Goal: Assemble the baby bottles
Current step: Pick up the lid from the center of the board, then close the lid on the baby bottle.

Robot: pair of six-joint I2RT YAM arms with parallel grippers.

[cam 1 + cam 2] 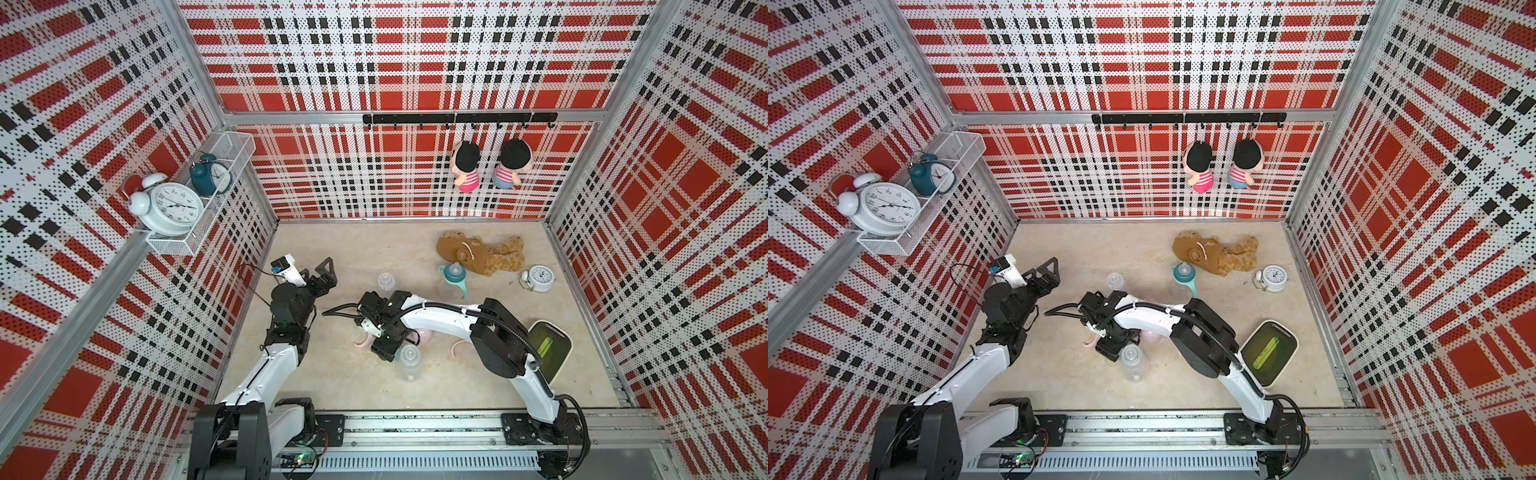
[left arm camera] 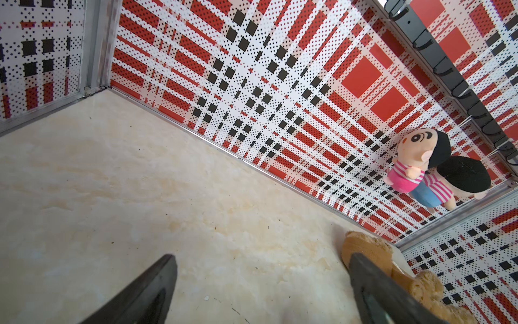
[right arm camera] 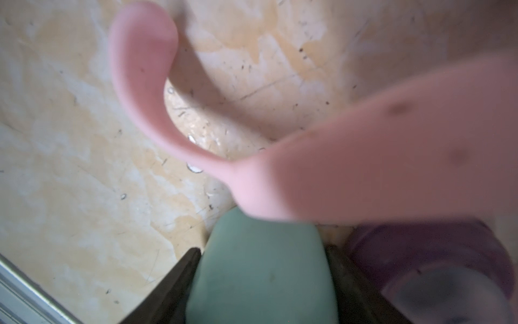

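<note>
**Top views:** L gripper [image 1: 328, 275] is up off the table [image 1: 353, 245] near the left wall, jaws spread wide, nothing btwn them. R gripper [image 1: 385, 350] points down at mid-table, right by a pink handle ring [image 1: 362, 342]; its jaws are hidden under the wrist here. One bare clear bottle [image 1: 386, 284] stands upright just behind the R wrist. A second clear bottle [image 1: 409, 362] sits just beside the R gripper on the near side. The teal-collared bottle [image 1: 453, 282], w/ teal handle, stands near the plush bear [image 1: 478, 253]. A pink cap [image 1: 426, 334] shows partly under the R arm.

**L wrist:** L gripper [image 2: 262, 258] fingers are apart, bare table btwn them, bear next to one finger.

**R wrist:** a mint-green piece [image 3: 260, 275] fills the gap of the R gripper [image 3: 263, 249], both fingers right against it; can't tell if it's clamped. The pink handle ring [image 3: 364, 157] overlaps it in view. A purple collar [image 3: 431, 261] is beside, blurred.
</note>
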